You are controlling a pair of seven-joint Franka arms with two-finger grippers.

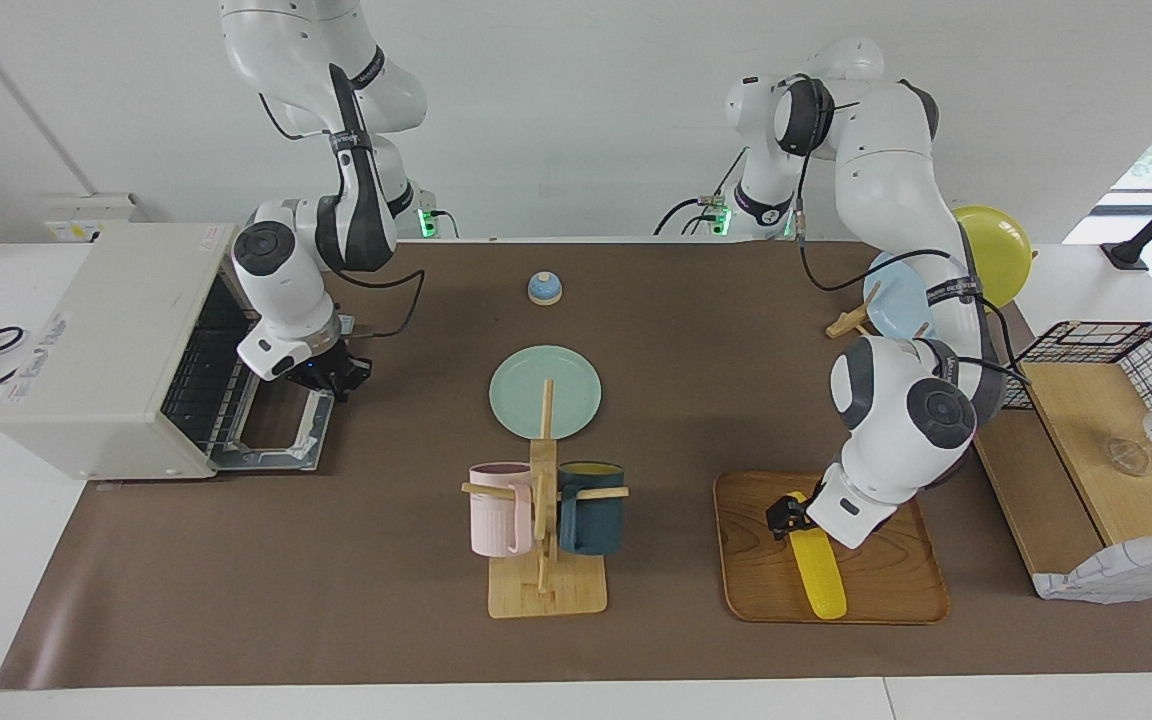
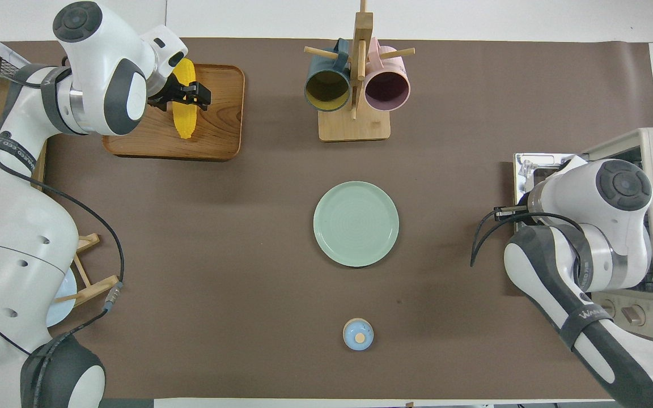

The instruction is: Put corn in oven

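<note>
Left pincer (image 1: 786, 517) on corn (image 1: 820, 575), fingers astride it, grasp uncertain.
Cob bright yellow, bumpy, tapered, lying flat on wooden tray (image 1: 896, 590); right pincer (image 1: 336, 378) at oven (image 1: 126, 350) door, state unclear.

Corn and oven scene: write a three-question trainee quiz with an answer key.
1. True or false: the oven door is down.
2. The corn lies on: A) the green plate B) the wooden tray C) the mug rack.
3. Fill in: the ___ gripper is at the corn; the other gripper is over the oven door.

Key: 1 true; 2 B; 3 left.
</note>
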